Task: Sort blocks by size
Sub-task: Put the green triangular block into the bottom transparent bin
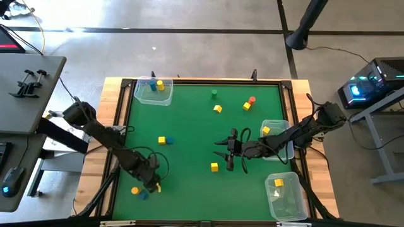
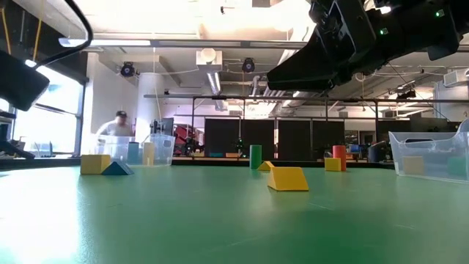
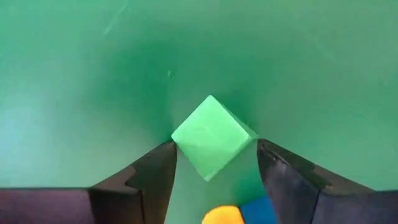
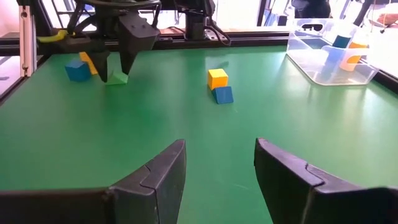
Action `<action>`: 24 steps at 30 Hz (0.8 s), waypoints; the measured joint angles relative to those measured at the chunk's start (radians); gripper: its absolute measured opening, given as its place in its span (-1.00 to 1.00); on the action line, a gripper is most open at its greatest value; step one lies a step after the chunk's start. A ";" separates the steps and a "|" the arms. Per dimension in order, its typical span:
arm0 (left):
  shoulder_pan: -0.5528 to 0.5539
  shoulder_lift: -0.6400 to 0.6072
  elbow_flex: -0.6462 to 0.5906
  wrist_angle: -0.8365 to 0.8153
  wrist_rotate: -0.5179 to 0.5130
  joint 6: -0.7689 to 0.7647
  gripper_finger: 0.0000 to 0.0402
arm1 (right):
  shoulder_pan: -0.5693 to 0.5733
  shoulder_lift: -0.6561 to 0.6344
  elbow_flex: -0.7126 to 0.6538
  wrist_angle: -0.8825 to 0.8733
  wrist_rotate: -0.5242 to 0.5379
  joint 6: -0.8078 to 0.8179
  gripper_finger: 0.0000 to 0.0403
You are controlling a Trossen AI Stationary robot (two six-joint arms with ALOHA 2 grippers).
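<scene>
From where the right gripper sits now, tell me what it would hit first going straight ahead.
The right gripper is open over bare green mat. Straight ahead, the first things in line look like the side-by-side yellow block and blue block. Depth is hard to judge, so it may pass above them.

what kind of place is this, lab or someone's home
Most likely a robotics lab or workshop, not a home: a green-topped wooden-framed table carries two dark robot arms, the low view shows exposed ceiling ducts and black-framed glass partitions, and a lit computer tower stands beside the table.
</scene>
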 joint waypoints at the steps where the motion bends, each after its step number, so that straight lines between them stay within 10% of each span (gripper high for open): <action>1: 0.003 0.000 0.000 0.000 -0.003 0.023 0.01 | 0.000 0.000 0.000 0.000 0.000 0.003 -0.10; 24: 0.009 0.000 -0.001 -0.021 -0.078 -0.158 -0.17 | 0.000 0.000 0.000 -0.009 0.000 0.017 -0.10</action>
